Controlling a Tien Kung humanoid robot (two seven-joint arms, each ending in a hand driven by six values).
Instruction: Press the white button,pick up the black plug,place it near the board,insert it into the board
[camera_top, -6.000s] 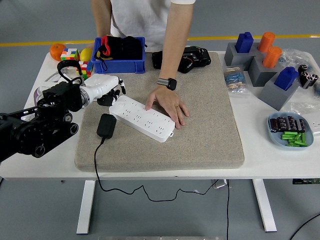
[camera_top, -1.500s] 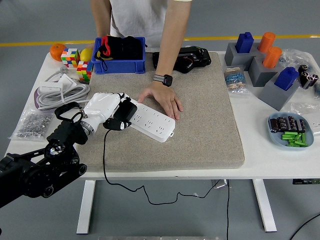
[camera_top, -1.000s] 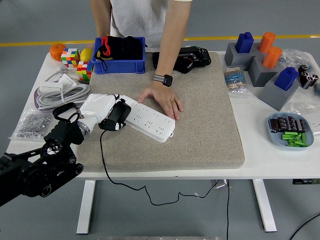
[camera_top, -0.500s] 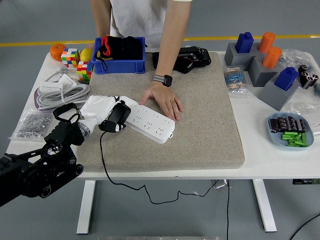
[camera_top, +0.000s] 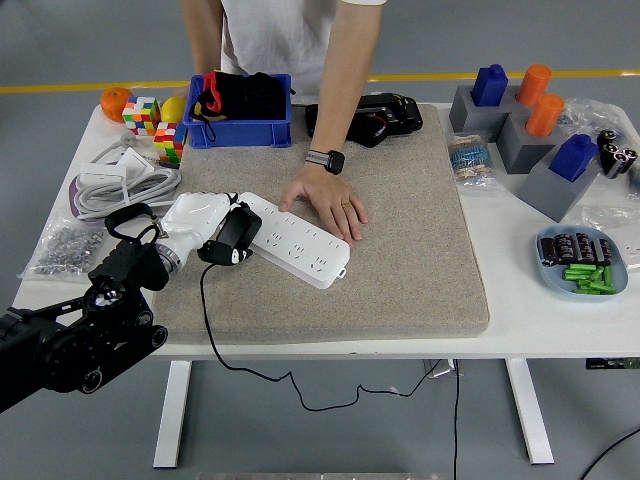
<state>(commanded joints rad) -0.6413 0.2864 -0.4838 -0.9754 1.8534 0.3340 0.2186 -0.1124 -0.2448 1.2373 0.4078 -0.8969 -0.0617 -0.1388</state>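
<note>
A white power strip (camera_top: 300, 240) lies slanted on the grey felt mat (camera_top: 400, 270). My left hand (camera_top: 205, 225), white with dark fingertips, is shut on the black plug (camera_top: 234, 231) and holds it tilted at the strip's left end, touching or just above it. The plug's black cable (camera_top: 206, 310) drops over the table's near edge. A person's hand (camera_top: 325, 203) with a wristwatch presses flat on the strip's far edge. My right arm is out of view.
A blue bin (camera_top: 238, 110) with black items stands at the back left, puzzle cubes (camera_top: 155, 125) and an orange ball (camera_top: 116, 101) beside it. White cables (camera_top: 120, 180) and a bag of screws (camera_top: 60, 248) lie left. Grey blocks (camera_top: 530, 140) and a blue dish (camera_top: 580, 262) sit right.
Six seconds ago the plug lay on the mat and my left hand was at the strip's end. Since then the hand has grasped the plug and brought it to the strip; the last second shows only small shifts.
</note>
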